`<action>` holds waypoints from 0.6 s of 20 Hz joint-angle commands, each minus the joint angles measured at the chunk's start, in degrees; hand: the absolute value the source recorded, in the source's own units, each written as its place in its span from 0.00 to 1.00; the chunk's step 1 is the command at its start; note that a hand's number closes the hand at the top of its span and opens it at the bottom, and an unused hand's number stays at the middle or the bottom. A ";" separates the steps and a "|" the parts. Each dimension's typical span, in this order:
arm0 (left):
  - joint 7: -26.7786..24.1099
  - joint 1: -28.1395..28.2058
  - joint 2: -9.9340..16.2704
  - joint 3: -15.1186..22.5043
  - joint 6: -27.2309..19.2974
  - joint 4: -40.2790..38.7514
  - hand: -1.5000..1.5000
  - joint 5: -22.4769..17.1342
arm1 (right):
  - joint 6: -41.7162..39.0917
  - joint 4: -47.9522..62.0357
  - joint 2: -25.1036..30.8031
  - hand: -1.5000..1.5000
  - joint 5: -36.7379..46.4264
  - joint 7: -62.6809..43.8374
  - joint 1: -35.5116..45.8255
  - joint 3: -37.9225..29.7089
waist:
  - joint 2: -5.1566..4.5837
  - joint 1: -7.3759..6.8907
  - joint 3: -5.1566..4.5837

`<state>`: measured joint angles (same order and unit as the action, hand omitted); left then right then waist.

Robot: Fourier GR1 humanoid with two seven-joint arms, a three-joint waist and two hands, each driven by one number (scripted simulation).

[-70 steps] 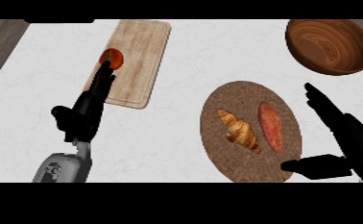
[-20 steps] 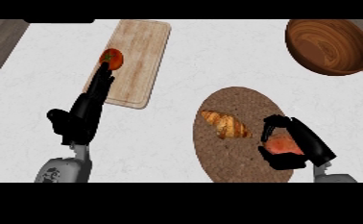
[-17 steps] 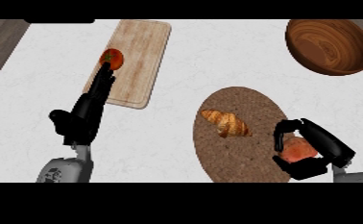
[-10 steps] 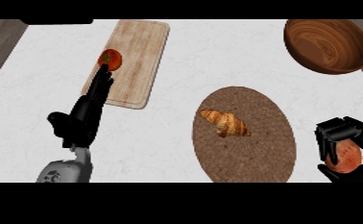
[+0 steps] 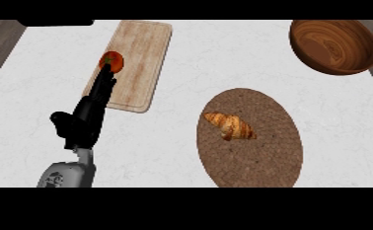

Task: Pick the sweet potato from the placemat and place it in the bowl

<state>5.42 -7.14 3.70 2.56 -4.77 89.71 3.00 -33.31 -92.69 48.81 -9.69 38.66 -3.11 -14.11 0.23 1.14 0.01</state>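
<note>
The round brown placemat lies at the lower right of the white counter, and only a croissant rests on it. The sweet potato does not show anywhere in the head view. A wooden bowl stands at the upper right corner, with nothing visible inside. My left hand is open at the left, its straight fingers reaching up along the cutting board's edge toward a tomato. My right hand is outside the view.
A light wooden cutting board lies at the upper left with a red tomato on its left edge. A dark strip borders the counter at the far left.
My right hand closed round the sweet potato on the placemat, lifted it off to the right, and has left the view with it. The left hand stayed put.
</note>
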 commanded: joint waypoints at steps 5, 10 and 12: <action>-2.89 -1.08 1.02 -1.24 2.35 -3.66 0.50 -0.88 | -8.32 -2.69 8.72 1.00 -14.10 -8.77 3.42 -9.98 | -0.17 -0.80 -0.06; 0.24 0.96 1.41 -0.77 3.51 0.58 0.50 -1.52 | -6.68 2.26 9.33 1.00 -17.84 -18.39 13.35 -8.51 | -0.23 -1.46 -0.04; -2.26 1.02 -1.78 1.70 -0.18 -1.00 0.50 1.96 | -3.76 0.99 9.77 1.00 -19.30 -24.47 16.99 -7.48 | -0.24 -1.41 -0.05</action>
<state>4.86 -6.98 3.14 3.17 -3.92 89.30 3.46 -36.90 -92.48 57.49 -26.30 20.09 8.99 -21.13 0.01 -0.22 -0.04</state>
